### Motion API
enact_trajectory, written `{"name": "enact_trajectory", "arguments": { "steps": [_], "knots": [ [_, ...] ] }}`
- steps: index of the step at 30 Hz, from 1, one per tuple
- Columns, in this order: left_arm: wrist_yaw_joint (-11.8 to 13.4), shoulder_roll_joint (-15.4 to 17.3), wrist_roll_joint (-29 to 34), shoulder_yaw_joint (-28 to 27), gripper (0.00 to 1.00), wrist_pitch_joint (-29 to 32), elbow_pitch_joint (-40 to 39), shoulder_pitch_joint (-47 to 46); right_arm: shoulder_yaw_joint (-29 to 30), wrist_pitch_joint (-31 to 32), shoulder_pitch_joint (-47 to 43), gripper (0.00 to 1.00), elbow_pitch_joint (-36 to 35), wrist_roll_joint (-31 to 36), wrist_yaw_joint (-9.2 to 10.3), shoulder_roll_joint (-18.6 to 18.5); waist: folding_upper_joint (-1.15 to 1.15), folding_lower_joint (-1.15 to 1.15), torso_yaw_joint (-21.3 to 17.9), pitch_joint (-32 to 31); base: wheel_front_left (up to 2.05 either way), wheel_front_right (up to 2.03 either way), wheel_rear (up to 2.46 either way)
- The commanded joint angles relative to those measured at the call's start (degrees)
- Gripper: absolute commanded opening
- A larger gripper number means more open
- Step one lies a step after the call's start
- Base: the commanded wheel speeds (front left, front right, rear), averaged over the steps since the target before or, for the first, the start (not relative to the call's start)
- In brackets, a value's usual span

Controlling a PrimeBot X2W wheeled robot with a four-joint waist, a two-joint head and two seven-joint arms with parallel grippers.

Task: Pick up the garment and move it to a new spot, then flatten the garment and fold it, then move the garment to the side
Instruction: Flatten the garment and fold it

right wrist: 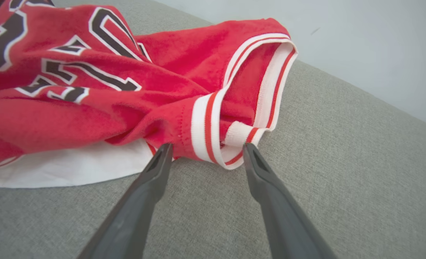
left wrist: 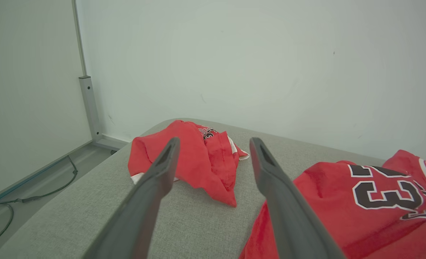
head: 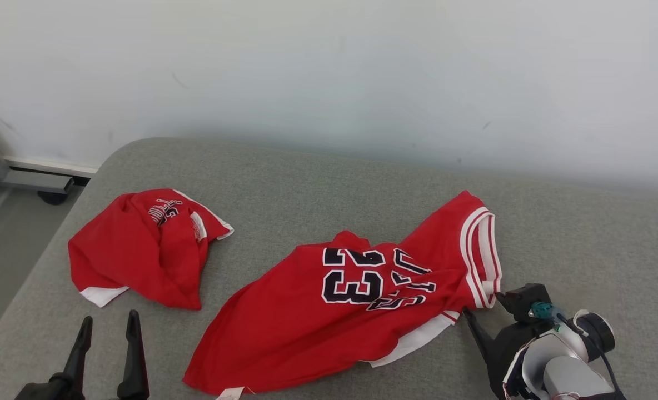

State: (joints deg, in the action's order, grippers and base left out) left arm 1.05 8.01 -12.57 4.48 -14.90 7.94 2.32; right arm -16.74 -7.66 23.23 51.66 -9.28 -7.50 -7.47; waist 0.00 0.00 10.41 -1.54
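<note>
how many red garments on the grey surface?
2: crumpled garment at the left; number 23 jersey in the centre, near the right gripper. None seems hidden.

grey fabric surface [head: 307, 183] against a pale wall [head: 329, 66]; dark cable [left wrist: 26, 198] on grey floor [head: 4, 228]

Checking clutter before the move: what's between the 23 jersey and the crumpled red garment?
Only bare grey cushion lies between the 23 jersey and the crumpled red garment; the head view shows the gap clearly.
</note>
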Motion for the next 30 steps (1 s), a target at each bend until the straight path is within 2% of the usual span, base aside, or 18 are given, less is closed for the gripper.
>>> {"name": "enact_trajectory", "arguments": {
  "steps": [1, 6, 7, 8, 16, 20, 25, 30],
  "knots": [
    [0.14, -0.06, -0.39, 0.16, 1.0, -0.27, -0.29, -0.25, -0.72, -0.42, 1.37, 1.0, 1.75, -0.53, 0.02, -0.34, 0.0, 0.0, 1.15, 0.04, 0.0, 0.0, 0.0],
    [-0.48, 0.16, -0.76, 0.56, 1.0, -0.23, 0.5, -0.66, -3.51, -1.91, 4.13, 1.0, 7.46, -1.72, 0.02, 0.23, 0.0, 0.0, 2.59, 0.21, 0.0, 0.0, 0.0],
    [-0.48, 0.17, -0.85, 0.56, 1.0, -0.25, 0.67, -0.84, -3.92, -2.39, 4.75, 0.11, 8.39, -2.01, 0.02, 0.16, 0.0, 0.0, 2.72, 0.26, 0.0, 0.0, 0.0],
    [-0.43, 0.16, -0.93, 0.58, 1.0, -0.26, 0.87, -0.91, -4.25, -2.83, 5.19, 0.0, 9.22, -2.25, 0.02, 0.1, 0.0, 0.0, 2.82, 0.31, 0.0, 0.0, 0.0],
    [-0.78, -0.35, -1.55, 0.46, 1.0, -0.37, 2.2, -1.05, -5.88, -6.18, 8.1, 0.0, 11.96, -4.97, 0.03, -1.09, 0.0, 0.0, 0.35, 0.58, 0.0, 0.0, 0.0],
    [-0.95, -0.88, -1.41, 0.77, 1.0, -0.41, 2.52, -1.44, -6.42, -7.11, 8.29, 0.0, 8.58, -8.78, 0.04, -3.57, 0.0, 0.0, -2.14, 0.81, 0.0, 0.0, 0.0],
    [-1.24, -1.14, -1.22, 0.68, 1.0, -0.41, 2.67, -1.41, -8.77, -7.1, 8.09, 0.0, 3.44, -11.98, 0.04, -7.11, 0.0, 0.0, -3.47, 0.89, 0.0, 0.0, 0.0],
    [-1.48, -1.4, -0.85, 0.45, 1.0, -0.42, 2.64, -1.19, -13.98, -0.83, 6.84, 0.0, -6.17, -18.94, 0.05, -13.5, 0.0, 0.0, -4.25, 0.96, 0.0, 0.0, 0.0]
  ]
}}
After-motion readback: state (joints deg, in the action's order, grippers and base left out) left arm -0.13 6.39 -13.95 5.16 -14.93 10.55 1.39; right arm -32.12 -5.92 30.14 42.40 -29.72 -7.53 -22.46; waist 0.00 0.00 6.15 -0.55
